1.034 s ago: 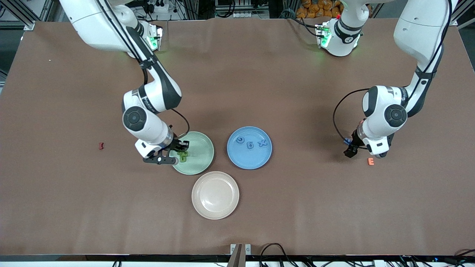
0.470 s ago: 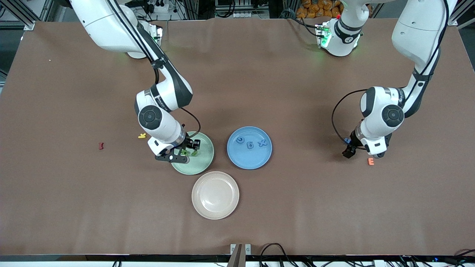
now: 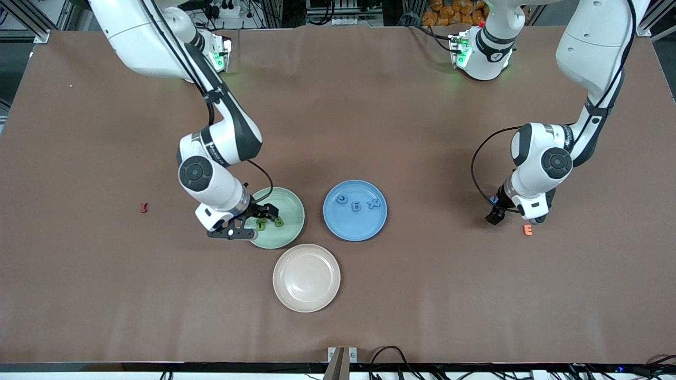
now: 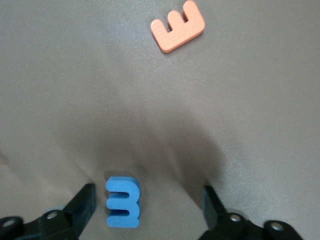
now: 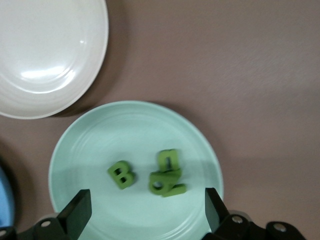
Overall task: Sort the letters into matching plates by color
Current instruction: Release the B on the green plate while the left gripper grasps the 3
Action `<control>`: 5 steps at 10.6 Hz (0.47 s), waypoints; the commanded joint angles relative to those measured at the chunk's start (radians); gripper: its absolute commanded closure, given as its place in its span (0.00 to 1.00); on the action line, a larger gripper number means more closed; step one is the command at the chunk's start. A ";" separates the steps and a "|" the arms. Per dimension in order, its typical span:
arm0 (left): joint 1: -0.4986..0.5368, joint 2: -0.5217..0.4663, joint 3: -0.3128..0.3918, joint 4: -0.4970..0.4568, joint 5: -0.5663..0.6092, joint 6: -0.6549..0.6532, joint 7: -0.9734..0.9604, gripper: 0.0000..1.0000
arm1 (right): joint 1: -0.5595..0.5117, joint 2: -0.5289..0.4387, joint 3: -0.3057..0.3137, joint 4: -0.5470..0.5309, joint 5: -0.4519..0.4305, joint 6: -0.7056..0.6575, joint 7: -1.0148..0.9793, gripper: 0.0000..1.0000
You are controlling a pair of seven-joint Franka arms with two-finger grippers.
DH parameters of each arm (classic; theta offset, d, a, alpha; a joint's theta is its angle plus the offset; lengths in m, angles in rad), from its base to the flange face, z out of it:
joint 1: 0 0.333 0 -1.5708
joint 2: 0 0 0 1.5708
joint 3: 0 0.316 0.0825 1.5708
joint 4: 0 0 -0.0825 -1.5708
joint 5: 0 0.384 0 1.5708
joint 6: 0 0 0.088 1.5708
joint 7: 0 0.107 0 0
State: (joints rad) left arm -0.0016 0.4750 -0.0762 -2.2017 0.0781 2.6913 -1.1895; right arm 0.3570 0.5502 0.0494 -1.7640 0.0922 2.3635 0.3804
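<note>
Brown table cover (image 3: 338, 105) spans the work surface. Black cables (image 3: 391, 356) and a small metal bracket (image 3: 342, 354) sit at its edge nearest the front camera.

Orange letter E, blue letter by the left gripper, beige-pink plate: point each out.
orange letter E (image 4: 178, 27), left wrist view, its middle.
blue letter (image 4: 123, 202), left wrist view, its middle.
beige-pink plate (image 3: 282, 295), front view, its rim.

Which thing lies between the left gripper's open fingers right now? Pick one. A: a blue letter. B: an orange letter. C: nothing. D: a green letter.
A: the left wrist view shows a blue letter on the table between the open fingers of the left gripper, while the orange letter lies apart from them.
</note>
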 commanded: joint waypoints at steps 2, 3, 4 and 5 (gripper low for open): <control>-0.012 -0.018 0.009 -0.026 0.028 0.021 -0.073 1.00 | -0.082 -0.021 -0.026 0.005 -0.008 -0.030 -0.197 0.00; -0.018 -0.018 0.009 -0.026 0.028 0.021 -0.078 1.00 | -0.113 -0.027 -0.029 0.006 -0.009 -0.044 -0.239 0.00; -0.021 -0.018 0.009 -0.026 0.028 0.021 -0.084 1.00 | -0.137 -0.035 -0.042 0.005 -0.009 -0.047 -0.291 0.00; -0.020 -0.019 0.009 -0.024 0.028 0.021 -0.110 1.00 | -0.170 -0.038 -0.043 0.006 -0.009 -0.059 -0.329 0.00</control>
State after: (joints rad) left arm -0.0079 0.4606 -0.0761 -2.2025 0.0782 2.6948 -1.2262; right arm 0.2439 0.5409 0.0068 -1.7562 0.0910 2.3401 0.1318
